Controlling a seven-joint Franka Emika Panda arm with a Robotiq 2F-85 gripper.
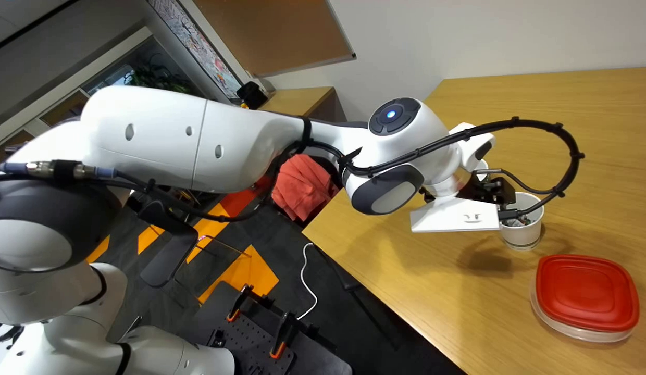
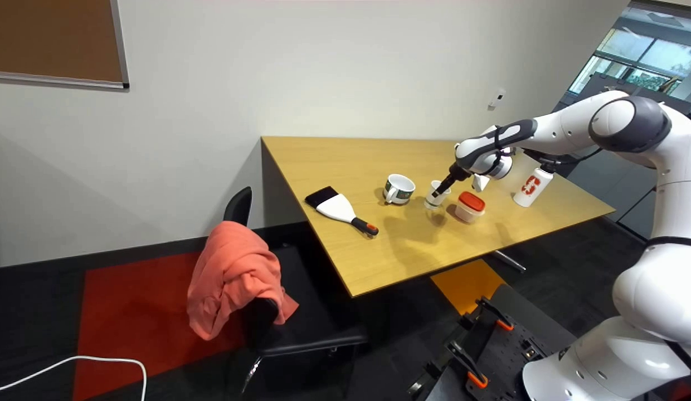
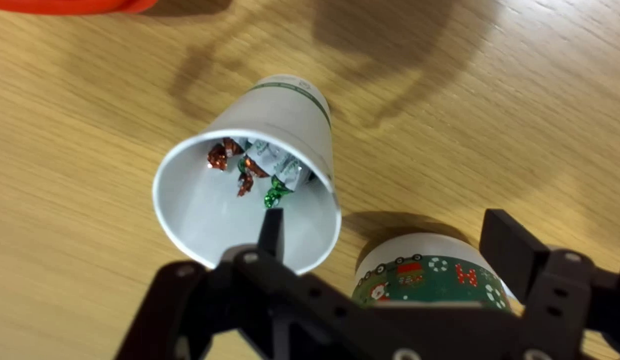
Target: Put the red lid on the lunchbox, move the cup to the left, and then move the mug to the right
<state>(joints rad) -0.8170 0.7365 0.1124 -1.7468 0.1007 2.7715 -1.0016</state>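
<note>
The red lid (image 1: 587, 291) lies on top of the clear lunchbox (image 1: 575, 330); the red lid (image 2: 471, 201) and the lunchbox (image 2: 467, 214) show the same way in an exterior view. The red edge also shows at the wrist view's top left. The white cup (image 3: 290, 112) stands upright with wrapped sweets inside; it shows in both exterior views (image 1: 523, 237) (image 2: 432, 203). The mug (image 3: 435, 272) with a green printed band stands beside it (image 2: 399, 192), mostly hidden in an exterior view (image 1: 481, 165). My gripper (image 3: 384, 216) is open and empty. One finger overlaps the cup's mouth; the other is past the mug's far side.
A white brush with black bristles (image 2: 337, 208) lies on the wooden table (image 2: 323, 153) beyond the mug. A white bottle (image 2: 533, 187) stands near the lunchbox, by the arm. A chair with a coral cloth (image 2: 234, 278) is by the table's end. A wall runs behind the table.
</note>
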